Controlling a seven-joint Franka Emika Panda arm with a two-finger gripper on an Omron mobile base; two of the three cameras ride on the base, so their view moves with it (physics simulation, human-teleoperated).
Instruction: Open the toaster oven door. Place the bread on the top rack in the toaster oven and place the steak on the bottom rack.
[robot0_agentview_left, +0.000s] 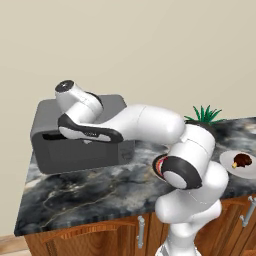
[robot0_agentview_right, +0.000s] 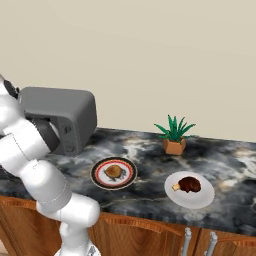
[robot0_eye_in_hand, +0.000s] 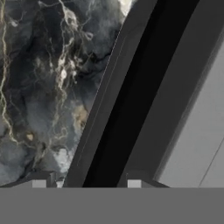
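At the left end of a marbled kitchen bench (robot0_agentview_left: 100, 187), a white robot arm reaches down over the front of the toaster oven (robot0_agentview_left: 50, 117), its hand (robot0_eye_in_hand: 85, 183) poised at the long black handle slot (robot0_eye_in_hand: 131, 100) along the top of the toaster oven door (robot0_agentview_left: 75, 155). The hand view looks straight down the slot, with one dark fingertip on each side of the door's upper edge; the jaws stand partway apart, astride the handle lip, though whether they yet press on it cannot be told. The door appears shut against the oven front, so the first step of the task looks not yet done.

Neither rack can be seen behind the closed door. The bread (robot0_agentview_right: 114, 171), a small golden-brown round, sits on a red-rimmed plate (robot0_agentview_right: 98, 176) near the middle of the bench, to the right of the oven. The steak (robot0_agentview_right: 188, 184), a dark reddish-brown lump with a pale end, lies on a plain white plate (robot0_agentview_right: 200, 199) further right, well apart from the oven. A small potted plant (robot0_agentview_right: 174, 134) stands at the back by the wall.

By this showing, everything remains ahead: pulling the door down, then carrying the bread to the upper shelf and the steak to the lower.
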